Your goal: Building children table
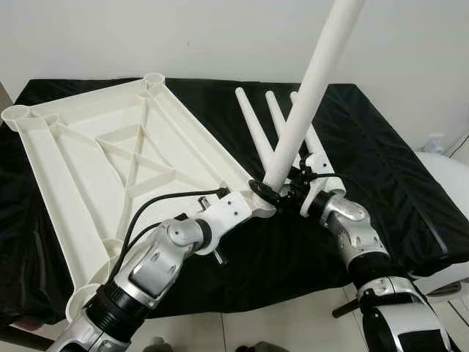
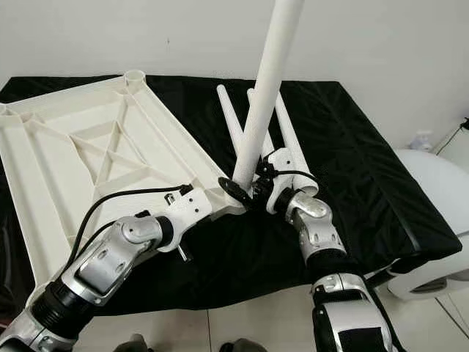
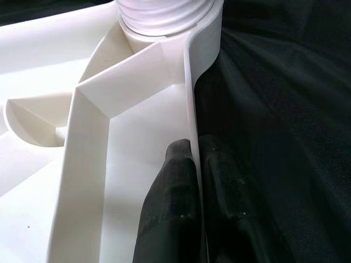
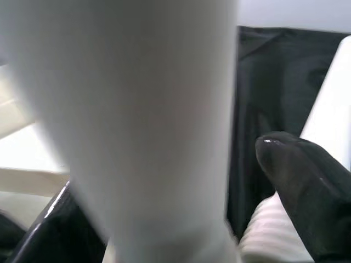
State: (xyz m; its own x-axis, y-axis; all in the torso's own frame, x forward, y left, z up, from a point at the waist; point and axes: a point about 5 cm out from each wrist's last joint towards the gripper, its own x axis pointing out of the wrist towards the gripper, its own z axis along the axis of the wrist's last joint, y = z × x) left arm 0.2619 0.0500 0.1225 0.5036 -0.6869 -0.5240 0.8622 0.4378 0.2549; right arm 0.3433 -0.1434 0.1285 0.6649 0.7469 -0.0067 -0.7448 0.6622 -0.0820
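A white plastic tabletop [image 1: 110, 154] lies upside down, ribs up, on a black-covered table. A long white table leg [image 1: 311, 81] stands tilted at its near right corner socket [image 3: 164, 13]. My right gripper [image 1: 282, 192] is open around the leg near its lower end, one fingertip [image 4: 299, 181] showing beside the leg [image 4: 137, 137]. My left gripper [image 3: 192, 164] is shut on the tabletop's side rim [image 3: 192, 104], one finger on each side of the thin wall, just short of that corner. Three more white legs [image 1: 256, 128] lie on the cloth behind.
The black cloth [image 1: 396, 169] covers the table to the right, bare past the spare legs. A white rounded object [image 2: 432, 220] sits off the table's right end. A pale wall stands behind. Tiled floor [image 1: 293, 330] lies in front.
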